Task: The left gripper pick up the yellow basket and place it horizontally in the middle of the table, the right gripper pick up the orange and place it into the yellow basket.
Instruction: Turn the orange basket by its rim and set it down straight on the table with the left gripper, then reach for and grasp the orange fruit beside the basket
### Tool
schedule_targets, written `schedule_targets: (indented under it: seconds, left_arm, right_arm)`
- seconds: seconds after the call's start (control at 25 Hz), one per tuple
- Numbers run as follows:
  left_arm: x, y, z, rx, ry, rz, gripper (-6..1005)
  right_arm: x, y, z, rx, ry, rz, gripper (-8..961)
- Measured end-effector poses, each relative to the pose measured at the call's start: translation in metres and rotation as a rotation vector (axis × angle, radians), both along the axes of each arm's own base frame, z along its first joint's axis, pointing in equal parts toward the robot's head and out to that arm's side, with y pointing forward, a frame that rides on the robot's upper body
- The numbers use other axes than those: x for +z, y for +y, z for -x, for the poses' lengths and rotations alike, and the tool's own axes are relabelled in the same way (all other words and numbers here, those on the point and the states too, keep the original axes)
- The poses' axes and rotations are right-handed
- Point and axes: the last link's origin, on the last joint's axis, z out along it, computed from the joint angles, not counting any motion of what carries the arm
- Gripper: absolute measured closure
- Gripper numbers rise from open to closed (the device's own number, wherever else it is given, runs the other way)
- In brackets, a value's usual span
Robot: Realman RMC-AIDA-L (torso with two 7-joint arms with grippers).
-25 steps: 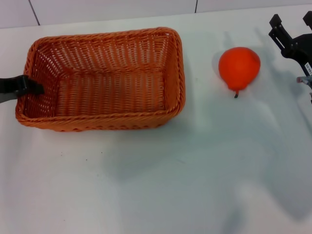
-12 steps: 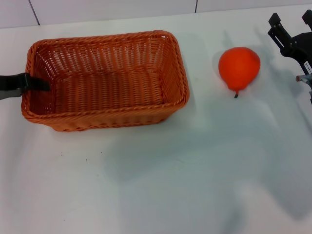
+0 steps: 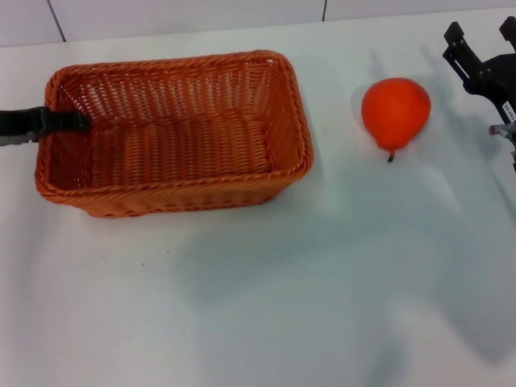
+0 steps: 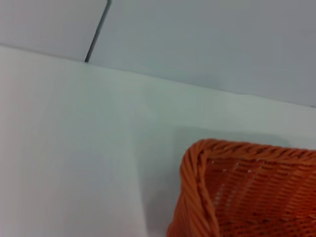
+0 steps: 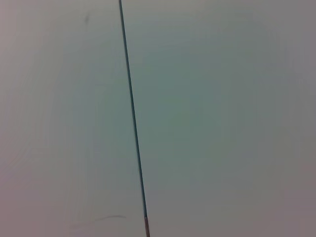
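The basket [image 3: 173, 129], an orange-brown woven wicker basket, sits flat on the white table at the left of the head view. One corner of it shows in the left wrist view [image 4: 197, 168]. My left gripper [image 3: 64, 121] comes in from the left edge and lies across the basket's left rim, its black tip over the inside. The orange [image 3: 395, 111] lies on the table to the right of the basket, stem toward me. My right gripper [image 3: 482, 36] is open and empty, just right of and behind the orange.
The white table [image 3: 266, 298] stretches toward me in front of the basket and the orange. A wall with a dark panel seam [image 5: 132, 118] fills the right wrist view. The table's far edge runs close behind the basket.
The basket has shifted a little right and dropped from a tilt to lying flat. The left gripper's tip has moved farther in over the rim. The right gripper and the orange have not moved.
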Motion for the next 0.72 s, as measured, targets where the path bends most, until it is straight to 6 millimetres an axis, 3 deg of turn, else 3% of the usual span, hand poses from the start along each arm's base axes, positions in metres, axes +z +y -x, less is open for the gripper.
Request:
schedule_targets:
  seconds: [0.16,0.48,0.72]
  left_arm:
    - [0.002,0.004,-0.005,-0.04,0.02,-0.029,112]
    - [0.024,0.02,-0.013,-0.167,0.04,-0.274,111]
    - [0.037,0.029,-0.012,-0.242,0.044,-0.525,110]
  right_arm:
    - [0.0,0.0,-0.001,-0.003,-0.001,0.002,36]
    - [-0.004,0.0,0.003,0.013,-0.006,0.02,36]
    - [-0.018,0.004,0.014,0.048,-0.026,0.087,37]
